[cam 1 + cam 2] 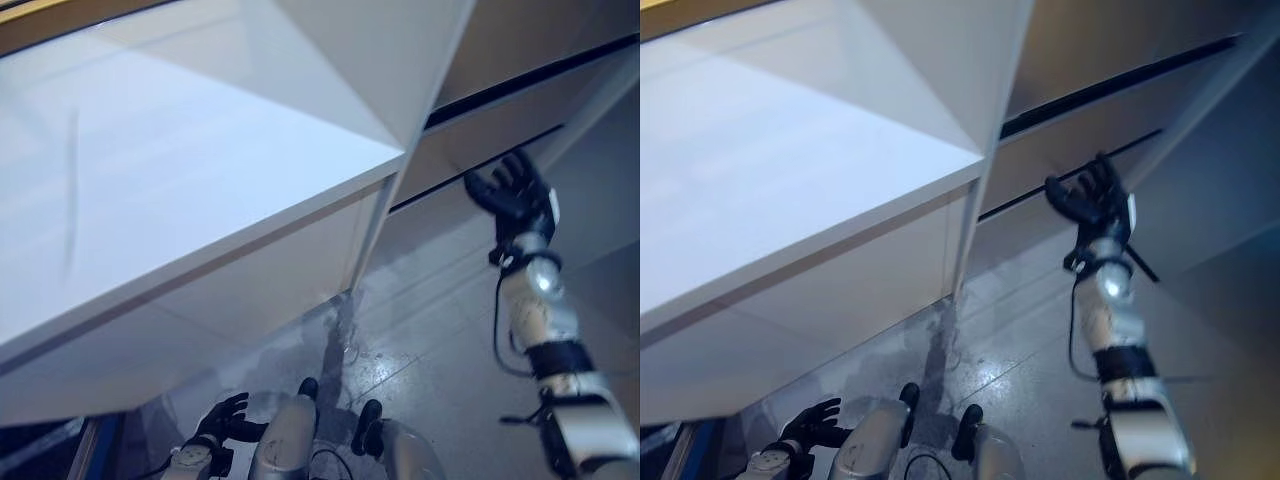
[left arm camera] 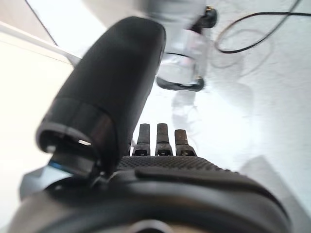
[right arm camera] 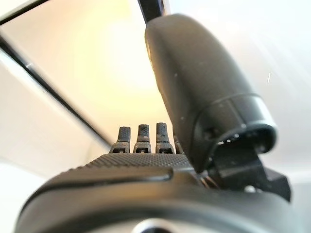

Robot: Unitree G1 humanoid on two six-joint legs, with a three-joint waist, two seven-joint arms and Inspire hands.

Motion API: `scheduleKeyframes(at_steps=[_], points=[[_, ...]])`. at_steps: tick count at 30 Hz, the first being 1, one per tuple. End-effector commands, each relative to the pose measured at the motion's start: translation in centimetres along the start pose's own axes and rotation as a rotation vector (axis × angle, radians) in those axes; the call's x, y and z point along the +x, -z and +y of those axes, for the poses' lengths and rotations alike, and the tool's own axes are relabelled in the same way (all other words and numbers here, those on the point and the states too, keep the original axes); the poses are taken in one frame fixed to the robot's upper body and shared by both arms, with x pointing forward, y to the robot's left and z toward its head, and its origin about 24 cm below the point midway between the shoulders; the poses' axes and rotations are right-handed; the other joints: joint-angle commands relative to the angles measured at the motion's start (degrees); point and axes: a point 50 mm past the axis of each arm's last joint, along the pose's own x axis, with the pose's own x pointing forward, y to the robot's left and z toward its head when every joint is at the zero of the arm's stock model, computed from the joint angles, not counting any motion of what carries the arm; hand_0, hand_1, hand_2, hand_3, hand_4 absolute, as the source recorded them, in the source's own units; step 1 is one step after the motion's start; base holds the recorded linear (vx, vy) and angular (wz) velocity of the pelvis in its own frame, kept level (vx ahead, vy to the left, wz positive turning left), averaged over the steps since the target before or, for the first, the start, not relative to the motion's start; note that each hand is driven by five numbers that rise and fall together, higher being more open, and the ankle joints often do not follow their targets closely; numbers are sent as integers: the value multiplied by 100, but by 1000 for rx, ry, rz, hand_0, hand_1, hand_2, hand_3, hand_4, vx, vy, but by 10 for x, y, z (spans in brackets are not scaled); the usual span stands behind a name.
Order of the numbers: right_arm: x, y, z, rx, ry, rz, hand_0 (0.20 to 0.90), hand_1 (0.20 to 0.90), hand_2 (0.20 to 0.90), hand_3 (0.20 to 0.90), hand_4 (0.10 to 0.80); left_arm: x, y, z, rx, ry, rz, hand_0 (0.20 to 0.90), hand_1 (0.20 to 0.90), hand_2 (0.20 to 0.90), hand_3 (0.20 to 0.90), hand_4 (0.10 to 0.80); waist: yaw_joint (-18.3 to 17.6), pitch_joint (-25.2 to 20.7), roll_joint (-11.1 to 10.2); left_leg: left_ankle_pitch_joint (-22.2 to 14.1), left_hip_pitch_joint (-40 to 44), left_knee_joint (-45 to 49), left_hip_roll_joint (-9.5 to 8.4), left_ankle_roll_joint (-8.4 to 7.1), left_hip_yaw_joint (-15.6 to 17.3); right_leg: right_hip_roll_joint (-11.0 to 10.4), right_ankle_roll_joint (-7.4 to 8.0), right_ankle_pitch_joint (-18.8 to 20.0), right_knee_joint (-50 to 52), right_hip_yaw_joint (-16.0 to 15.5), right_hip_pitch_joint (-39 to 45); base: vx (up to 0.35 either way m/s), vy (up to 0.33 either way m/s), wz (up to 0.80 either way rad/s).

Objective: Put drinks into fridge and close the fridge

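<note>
Right, head views first: big white counter [image 1: 170, 160] fills the upper left, its sharp corner sticking out toward the middle; past that corner a run of pale cabinet fronts [image 1: 520, 110] with dark gaps between them, grey floor [image 1: 440, 330] below. Right hand [image 1: 515, 190] is raised well out from the counter corner, up against those pale fronts, fingers spread and straight, nothing in it. Left hand [image 1: 222, 420] hangs low under the counter's near edge, close to the floor, fingers loosely apart, also empty. Same layout from the other eye, right hand [image 1: 1092, 198] near one dark gap line. Left wrist view: thumb [image 2: 109, 92] and straight fingers [image 2: 163, 141] with my own leg, a cable and floor past them, no bottle or can. Right wrist view: fingers [image 3: 141, 138] straight, thumb clear of them, a pale panel and a dark seam [image 3: 53, 92] beyond, nothing gripped. No drinks show in any view, and I can't tell which panel, if any, is the fridge or whether it's open. Judging by that, loading looks either finished or not begun; the raised right hand suggests a push on a door, so closing is probably what's left.
</note>
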Motion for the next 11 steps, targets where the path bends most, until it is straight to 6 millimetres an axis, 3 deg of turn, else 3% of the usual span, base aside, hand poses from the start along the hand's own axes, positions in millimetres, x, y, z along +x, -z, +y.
scheduleKeyframes(at_steps=[1,4,8,11], points=[[-32,13,-17,-124,-108,-40,900,900,900,900,800,-11,27,-2,-38,-3,46,900,900,900,900,800,-371,-903,153,-85,287,-669,-196,174,95,83,147,119,-511,153,240,-29,-60,-50],[-78,81,-42,-215,-159,292,900,900,900,900,800,-11,31,2,-98,-6,72,900,900,900,900,800,-594,-1150,119,-26,569,-957,-145,110,169,251,119,134,-813,217,487,-68,-123,-36],[-135,140,-82,-351,-203,696,900,900,900,900,800,-11,36,4,-192,58,109,900,900,900,900,800,-646,-1294,119,80,811,-1173,-127,22,25,463,62,140,-1053,287,788,-59,-179,-11],[-164,159,-105,-362,-142,890,900,900,900,900,800,-11,40,3,-208,82,127,900,900,900,900,800,-627,-1335,139,99,861,-1158,-123,-31,-51,535,23,121,-1116,289,912,-21,-126,1]])
